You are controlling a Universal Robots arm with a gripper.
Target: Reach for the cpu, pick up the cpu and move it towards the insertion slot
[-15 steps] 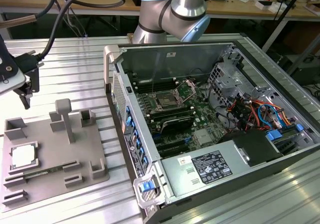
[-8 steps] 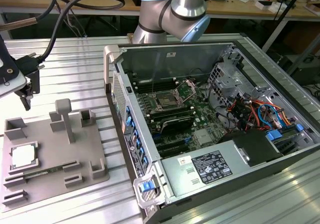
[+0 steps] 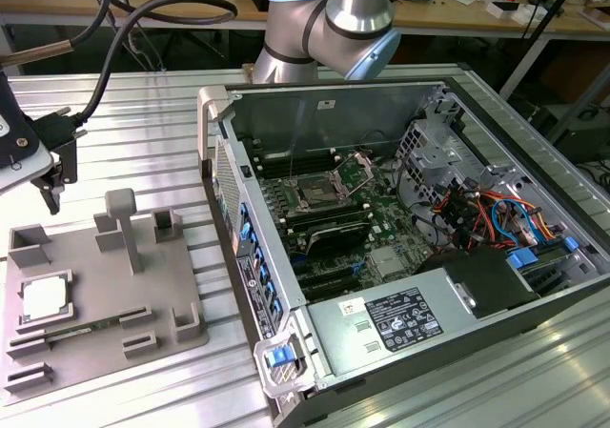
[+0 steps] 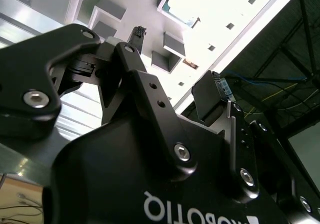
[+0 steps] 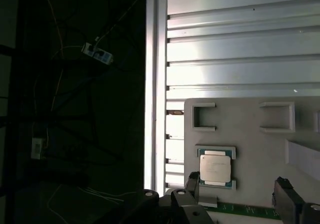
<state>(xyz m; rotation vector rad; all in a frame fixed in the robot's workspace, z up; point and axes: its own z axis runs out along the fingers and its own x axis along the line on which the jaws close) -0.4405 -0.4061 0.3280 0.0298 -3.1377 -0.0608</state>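
The cpu (image 3: 43, 299), a silvery square chip with a thin green rim, lies flat in a recess of the grey plastic fixture (image 3: 181, 323) at the exterior view's left. My gripper (image 3: 52, 185) hangs open above the fixture's far left corner, clear of the chip and holding nothing. In the first wrist view the cpu (image 5: 216, 167) sits close to one black fingertip (image 5: 193, 183), and the other fingertip (image 5: 287, 200) stands well to the side. The insertion slot (image 3: 315, 194), a shiny-framed socket with a dark centre, is on the green motherboard inside the open case.
The open computer case (image 3: 214, 113) stands at the exterior view's right, its tall wall between fixture and socket. A finned heatsink (image 3: 386, 261) sits on the board. A green memory strip (image 5: 245, 211) lies on the fixture by upright grey posts (image 3: 124, 223). A cable (image 3: 143, 13) trails to the gripper.
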